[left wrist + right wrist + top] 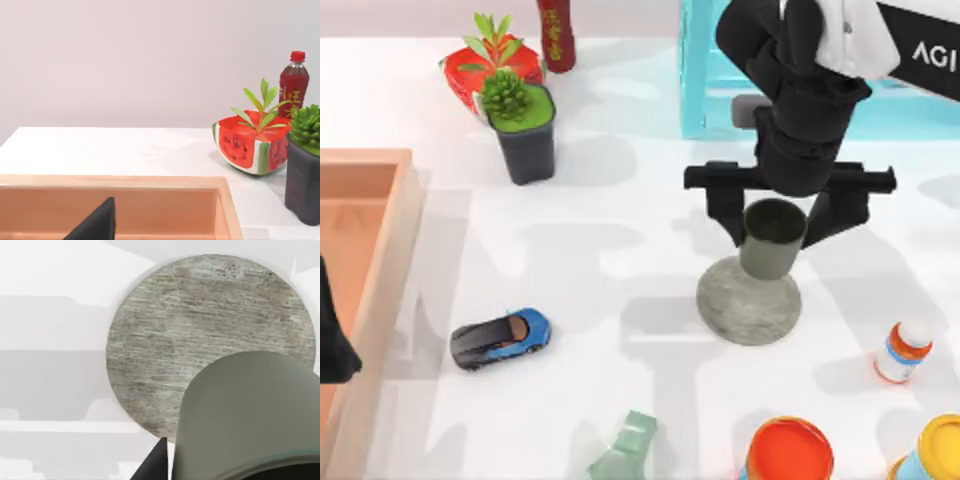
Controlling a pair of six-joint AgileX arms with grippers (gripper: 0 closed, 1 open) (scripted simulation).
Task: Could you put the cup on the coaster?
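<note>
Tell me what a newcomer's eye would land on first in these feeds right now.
First, the right gripper right of the table's centre, its fingers either side of the olive cup, which stands over the far edge of the grey coaster. Next, the bright watermelon-slice planter and black plant pot at the far left. The left gripper sits parked over the wooden tray at the left edge.

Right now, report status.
Right gripper shut on cup, above coaster. Left arm parked by wooden tray. Nothing in the way.
</note>
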